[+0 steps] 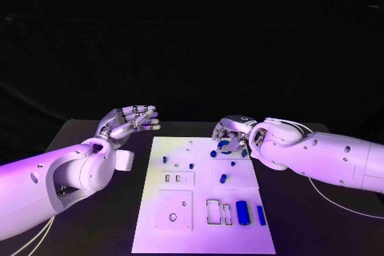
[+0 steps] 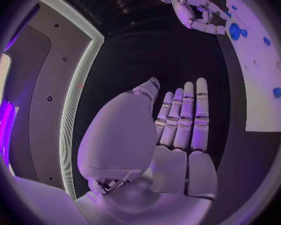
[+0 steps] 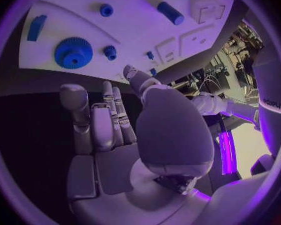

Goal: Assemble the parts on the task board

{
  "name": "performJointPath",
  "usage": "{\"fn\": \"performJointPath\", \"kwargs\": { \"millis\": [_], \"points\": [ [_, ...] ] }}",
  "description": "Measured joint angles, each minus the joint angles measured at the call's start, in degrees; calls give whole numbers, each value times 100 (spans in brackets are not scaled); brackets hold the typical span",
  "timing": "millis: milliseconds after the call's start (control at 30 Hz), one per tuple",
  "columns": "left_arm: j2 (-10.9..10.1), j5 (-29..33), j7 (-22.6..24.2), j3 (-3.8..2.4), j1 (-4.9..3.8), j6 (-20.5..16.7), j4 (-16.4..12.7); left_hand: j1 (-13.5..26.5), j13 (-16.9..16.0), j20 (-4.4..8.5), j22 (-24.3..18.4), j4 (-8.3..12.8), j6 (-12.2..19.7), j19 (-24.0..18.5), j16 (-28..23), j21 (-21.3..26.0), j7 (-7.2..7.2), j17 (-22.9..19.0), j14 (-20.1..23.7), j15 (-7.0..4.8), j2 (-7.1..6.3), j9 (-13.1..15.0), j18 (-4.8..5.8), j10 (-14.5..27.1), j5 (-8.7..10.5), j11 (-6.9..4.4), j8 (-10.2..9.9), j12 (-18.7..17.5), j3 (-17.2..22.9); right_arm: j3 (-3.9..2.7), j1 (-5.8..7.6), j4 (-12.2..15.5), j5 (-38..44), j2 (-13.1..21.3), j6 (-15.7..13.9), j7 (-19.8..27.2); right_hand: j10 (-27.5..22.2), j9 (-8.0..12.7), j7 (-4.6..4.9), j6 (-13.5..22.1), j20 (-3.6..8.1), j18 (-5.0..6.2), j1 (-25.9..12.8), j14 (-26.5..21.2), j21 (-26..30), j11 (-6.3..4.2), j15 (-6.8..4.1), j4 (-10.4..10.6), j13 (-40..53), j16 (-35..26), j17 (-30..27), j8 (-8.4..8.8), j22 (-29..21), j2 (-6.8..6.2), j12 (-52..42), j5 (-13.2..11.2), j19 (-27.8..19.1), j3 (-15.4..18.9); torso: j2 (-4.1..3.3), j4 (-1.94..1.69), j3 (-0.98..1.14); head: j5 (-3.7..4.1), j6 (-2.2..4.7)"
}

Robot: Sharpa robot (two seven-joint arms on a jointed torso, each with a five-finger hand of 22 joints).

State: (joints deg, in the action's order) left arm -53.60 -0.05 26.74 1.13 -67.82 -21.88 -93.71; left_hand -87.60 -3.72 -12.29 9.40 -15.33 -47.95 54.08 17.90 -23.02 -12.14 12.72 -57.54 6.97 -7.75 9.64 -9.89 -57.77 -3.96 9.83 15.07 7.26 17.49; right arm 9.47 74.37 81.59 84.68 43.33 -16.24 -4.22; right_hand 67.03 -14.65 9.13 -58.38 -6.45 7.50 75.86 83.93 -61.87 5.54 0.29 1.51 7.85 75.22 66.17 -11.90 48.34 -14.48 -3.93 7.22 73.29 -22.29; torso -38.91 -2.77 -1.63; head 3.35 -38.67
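Just beyond the tips of the right hand, whose fingers are partly curled and hold nothing, lies a blue gear on the far end of the white task board. The hand hovers over that end of the board, fingers aimed down toward the gear, which suggests a reach for it is being lined up; no contact is visible. A small blue toothed part sits just beside the gear, close to the fingertips. Farther out from the fingers lie a small round part, a flat blue piece and a blue cylinder, each apart from the others, presumably laid out loose for separate pick-up. Beyond them come the board's empty cut-outs, where parts would likely seat.

The left hand is raised off the board's side over the black counter, its fingers extended together and empty, palm turned toward the board, apparently parked clear so the right hand can work.
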Motion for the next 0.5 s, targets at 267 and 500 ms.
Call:
{"fn": "performJointPath", "kwargs": {
  "millis": [267, 500],
  "points": [
    [-41, -7, -24, -17, -21, 25, -65, -1, 0, 0, 0, 0, 1, 0, 0, -24, -1, 0, 0, 0, 1, -1, 6, 0, 0, 0, 0, 0, 0, -1, -18, -60, 239, -91, 74, -147, 0, -43, 0, 0, -9, -94, 47, 5, -669, 0, 5, 34, 43, 419, 505, 23, 907, -1, 0, 0, 303, 12, -69, -31, 1, 10, -6],
    [-60, -10, -41, -23, -36, 38, -98, -1, 0, 0, -1, 0, 1, 0, 0, -24, -1, -1, 0, 0, 1, -6, 7, 0, 0, 0, 0, 0, 0, 0, -56, -136, 340, -158, 172, -217, 2, -94, 0, 0, -21, -178, 65, 12, -1159, -2, 12, 141, 61, 828, 878, 50, 1571, 17, 0, 0, 470, -95, -115, -61, 3, 21, -19]
  ]
}}
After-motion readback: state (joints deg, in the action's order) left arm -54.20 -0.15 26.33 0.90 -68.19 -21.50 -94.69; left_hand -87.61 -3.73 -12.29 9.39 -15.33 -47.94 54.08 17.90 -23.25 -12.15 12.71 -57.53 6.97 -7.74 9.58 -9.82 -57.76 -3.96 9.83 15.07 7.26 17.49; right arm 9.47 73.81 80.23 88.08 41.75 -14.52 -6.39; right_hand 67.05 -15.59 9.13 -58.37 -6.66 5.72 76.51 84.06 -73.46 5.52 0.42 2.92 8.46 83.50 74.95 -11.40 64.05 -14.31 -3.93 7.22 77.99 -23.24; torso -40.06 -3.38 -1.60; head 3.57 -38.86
